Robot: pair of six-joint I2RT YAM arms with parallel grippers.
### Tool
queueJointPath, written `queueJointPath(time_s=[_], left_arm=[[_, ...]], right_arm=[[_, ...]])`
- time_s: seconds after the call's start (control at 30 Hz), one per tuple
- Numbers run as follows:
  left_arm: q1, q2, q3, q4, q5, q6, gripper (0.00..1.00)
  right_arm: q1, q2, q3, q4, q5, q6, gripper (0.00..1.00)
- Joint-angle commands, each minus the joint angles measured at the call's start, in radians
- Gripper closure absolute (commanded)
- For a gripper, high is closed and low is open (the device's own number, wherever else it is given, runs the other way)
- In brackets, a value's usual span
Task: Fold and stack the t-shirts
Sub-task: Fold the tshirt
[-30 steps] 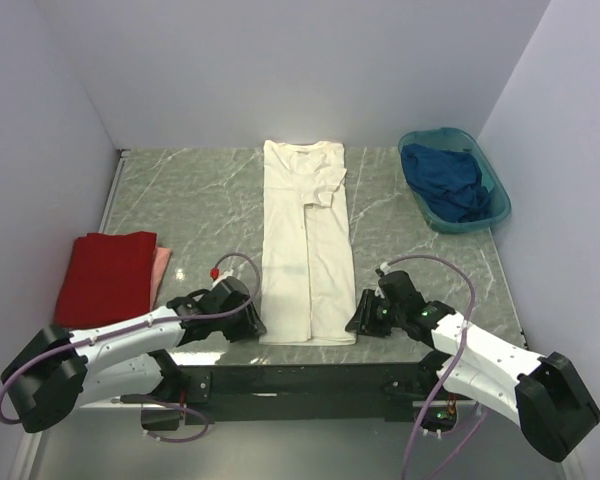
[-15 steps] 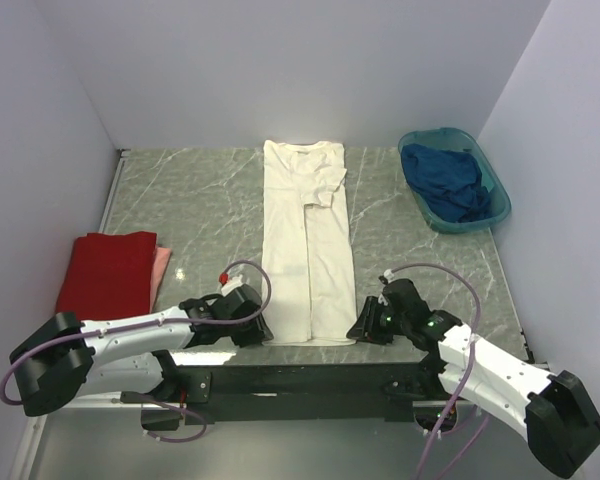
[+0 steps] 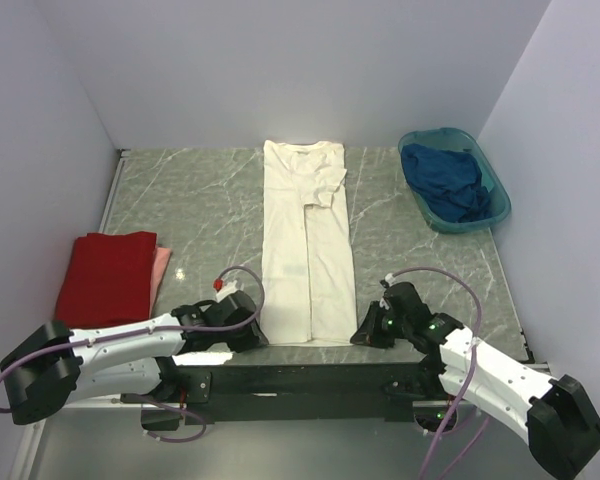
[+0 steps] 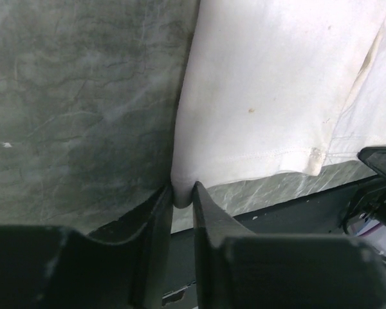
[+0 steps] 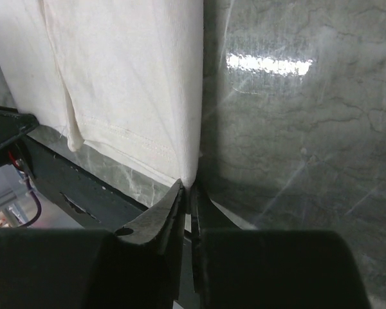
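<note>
The cream-white t-shirt (image 3: pixel 307 250) lies folded into a long narrow strip down the middle of the table, collar at the far end. My left gripper (image 3: pixel 252 335) is at its near left hem corner, and in the left wrist view the jaws (image 4: pixel 183 191) are shut on that rounded fold of the cloth (image 4: pixel 270 96). My right gripper (image 3: pixel 362 333) is at the near right hem corner, its jaws (image 5: pixel 190 188) pinched on the edge of the cloth (image 5: pixel 128 77). The red t-shirt (image 3: pixel 105 275) lies folded at the left. The dark blue t-shirt (image 3: pixel 443 180) lies crumpled in the basin.
A teal oval basin (image 3: pixel 492 185) stands at the back right by the wall. A pink cloth edge (image 3: pixel 161 268) shows beside the red shirt. The table's dark front edge (image 3: pixel 310 375) runs just on the near side of both grippers. Walls close in on three sides.
Both grippers have moved to the shirt's near hem corners and closed on them. The left arm has slid slightly toward the table's front edge.
</note>
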Motion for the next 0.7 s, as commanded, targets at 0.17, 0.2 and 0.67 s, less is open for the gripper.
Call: queueJointPath(time_s=[0.17, 0.2, 0.67], left_arm=[[-0.027, 0.026, -0.051, 0.054, 0.035, -0.001, 0.99], [-0.036, 0.029, -0.049, 0.050, 0.037, -0.005, 0.99], [-0.227, -0.067, 0.075, -0.200, -0.054, -0.066, 0.99]], right_arm=[[0.008, -0.044, -0.026, -0.051, -0.032, -0.011, 0.99], [0.008, -0.047, -0.028, -0.052, -0.044, -0.016, 1.00], [0.085, -0.236, 0.067, -0.322, -0.001, -0.040, 1.00]])
